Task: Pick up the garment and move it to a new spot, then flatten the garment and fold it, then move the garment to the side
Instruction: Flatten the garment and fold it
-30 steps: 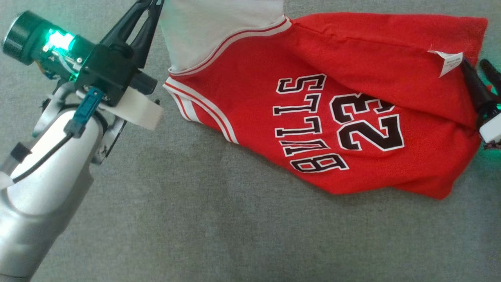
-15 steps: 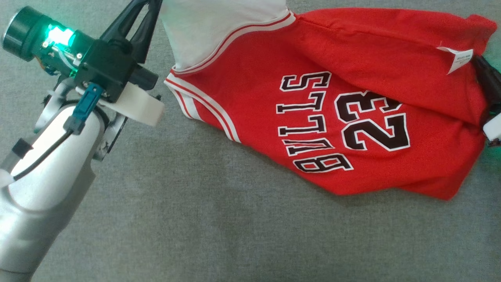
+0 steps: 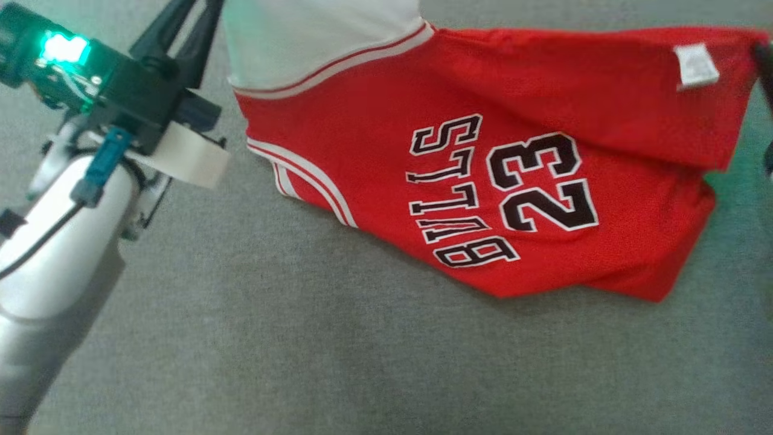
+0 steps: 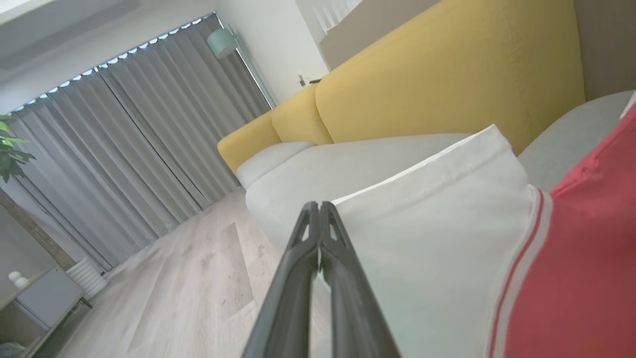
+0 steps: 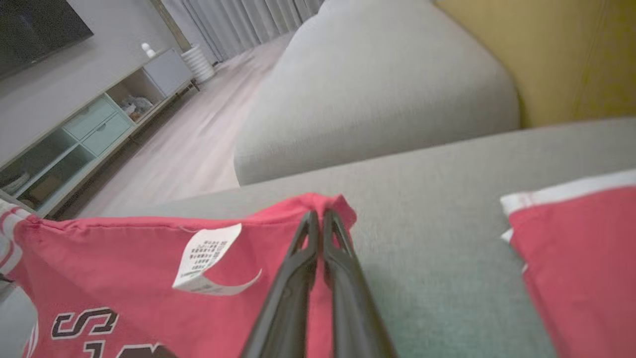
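The garment (image 3: 513,96) is a red "BULLS 23" jersey with a white sleeve, stretched between my two grippers above the grey sofa seat (image 3: 302,350), its lower edge sagging onto the seat. At the upper left of the head view, my left gripper (image 3: 193,15) is shut on the white sleeve edge (image 4: 437,238); the left wrist view shows its closed fingertips (image 4: 318,211) pinching that edge. At the far right edge, my right gripper (image 3: 766,60) is shut on the red hem corner (image 5: 328,204) beside the white care label (image 5: 208,256).
A yellow backrest (image 4: 447,74) runs behind the seat and the pale grey seat carries on beyond the garment. Wooden floor (image 4: 189,278), grey curtains (image 4: 124,139) and a low cabinet (image 5: 89,134) lie beyond. A further red fold with white trim (image 5: 576,258) rests on the seat.
My right gripper has shut on the hem corner and lifted it, so the garment's top edge now hangs taut. The head view has shifted slightly; the left gripper keeps its hold.
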You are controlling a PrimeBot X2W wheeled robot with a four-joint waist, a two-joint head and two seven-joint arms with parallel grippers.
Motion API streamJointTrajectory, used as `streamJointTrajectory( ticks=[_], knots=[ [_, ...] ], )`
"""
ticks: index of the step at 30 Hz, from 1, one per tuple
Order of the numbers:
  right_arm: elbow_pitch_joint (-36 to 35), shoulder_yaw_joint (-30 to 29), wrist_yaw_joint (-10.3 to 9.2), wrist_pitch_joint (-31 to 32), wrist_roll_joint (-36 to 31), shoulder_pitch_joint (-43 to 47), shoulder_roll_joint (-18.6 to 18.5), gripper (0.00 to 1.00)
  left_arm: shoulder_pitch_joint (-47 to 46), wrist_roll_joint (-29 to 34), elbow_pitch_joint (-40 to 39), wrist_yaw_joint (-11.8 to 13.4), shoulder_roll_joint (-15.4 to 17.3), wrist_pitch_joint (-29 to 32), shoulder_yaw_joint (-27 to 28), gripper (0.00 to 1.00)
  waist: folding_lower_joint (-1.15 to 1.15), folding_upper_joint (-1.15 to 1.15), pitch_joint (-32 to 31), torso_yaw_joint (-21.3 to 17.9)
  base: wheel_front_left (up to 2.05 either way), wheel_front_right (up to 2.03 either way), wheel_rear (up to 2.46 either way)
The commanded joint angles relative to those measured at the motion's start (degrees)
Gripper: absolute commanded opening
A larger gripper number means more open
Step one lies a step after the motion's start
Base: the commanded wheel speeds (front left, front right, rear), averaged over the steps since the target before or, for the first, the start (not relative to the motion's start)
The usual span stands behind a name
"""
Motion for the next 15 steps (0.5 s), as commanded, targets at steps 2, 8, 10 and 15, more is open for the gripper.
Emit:
streamJointTrajectory(
  ticks=[2, 8, 10, 15],
  knots=[
    [-2.93, -0.75, -0.04, -1.08, -0.83, -1.02, -4.70, 0.00, -3.87, -0.63, -1.77, -0.06, 3.72, -0.63, 3.78, 0.00, 0.00, 0.00, -2.91, -1.39, 0.00, 0.00, 0.00],
    [-10.77, -1.55, -0.04, -0.79, -1.88, -3.78, -11.68, 0.00, -7.24, -1.89, -3.51, -2.33, 7.34, -0.27, 5.99, 0.00, 0.00, 0.00, -8.81, -3.14, 0.00, 0.00, 0.00],
    [-12.12, -2.07, -0.04, -0.81, -2.06, -4.56, -13.27, 0.00, -8.55, -2.17, -3.97, -3.06, 8.28, 0.05, 6.55, 0.00, 0.00, 0.00, -10.19, -3.45, 0.00, 0.00, 0.00],
    [-13.91, -3.81, -0.04, -1.23, -2.67, -6.45, -16.47, 0.00, -11.84, -2.89, -5.34, -4.20, 9.71, 0.00, 8.07, 0.00, 0.00, 0.00, -13.00, -4.07, 0.00, 0.00, 0.00]
  ],
)
